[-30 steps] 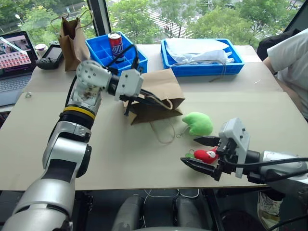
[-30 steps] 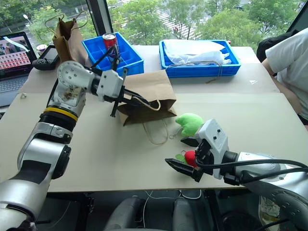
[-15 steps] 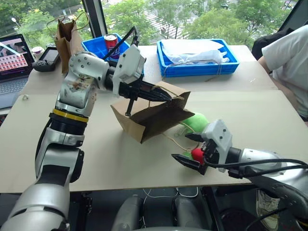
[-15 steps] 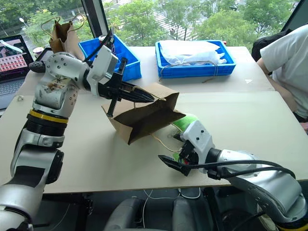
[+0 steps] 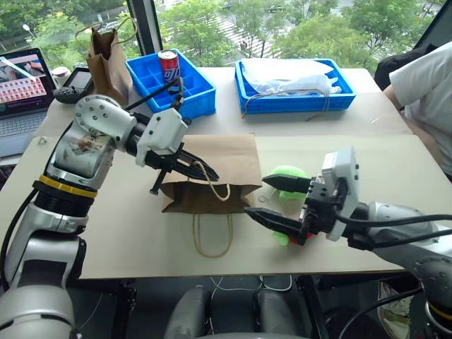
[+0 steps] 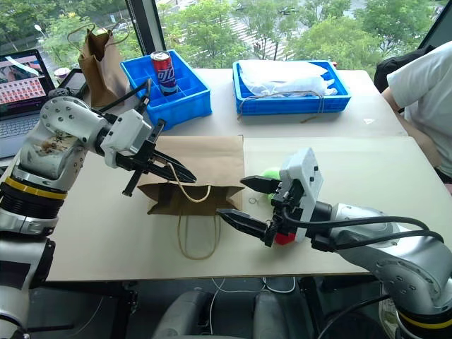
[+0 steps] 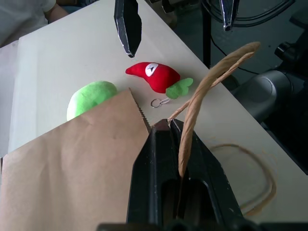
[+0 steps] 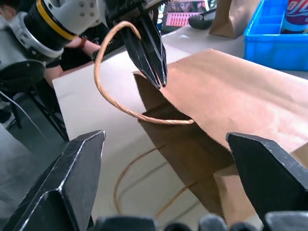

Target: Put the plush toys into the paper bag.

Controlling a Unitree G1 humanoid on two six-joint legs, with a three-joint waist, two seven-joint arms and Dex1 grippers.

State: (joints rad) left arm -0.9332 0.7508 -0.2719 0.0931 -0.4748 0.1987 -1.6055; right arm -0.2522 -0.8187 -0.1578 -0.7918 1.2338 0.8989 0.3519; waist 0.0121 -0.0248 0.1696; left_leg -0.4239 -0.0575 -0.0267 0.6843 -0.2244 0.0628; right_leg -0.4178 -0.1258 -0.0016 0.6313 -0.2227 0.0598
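Note:
The paper bag (image 5: pixel 222 159) lies on the table with its mouth toward the near edge, and one cord handle (image 5: pixel 212 236) is looped on the tabletop. My left gripper (image 5: pixel 206 174) is shut on the cord of the other handle (image 7: pixel 202 91), above the mouth. My right gripper (image 5: pixel 274 200) hangs open just right of the mouth, its fingers spread wide. The lime-green plush toy (image 7: pixel 91 98) sits beside the bag, partly hidden behind that gripper. The red chili plush toy (image 7: pixel 156 76) lies on the table below the right gripper, untouched.
At the back stand a blue bin (image 5: pixel 194 88) holding a soda can (image 5: pixel 169 65), a blue tray (image 5: pixel 339 99) with white cloth, and a narrower brown bag (image 5: pixel 106 60). A laptop (image 5: pixel 21 85) and a controller (image 5: pixel 74 83) are far left. A person (image 5: pixel 424 92) sits at the right.
The bag, lifted and tilted half a second ago, now rests lower with its mouth facing the near edge. My right gripper rose off the red chili toy and moved left toward the mouth.

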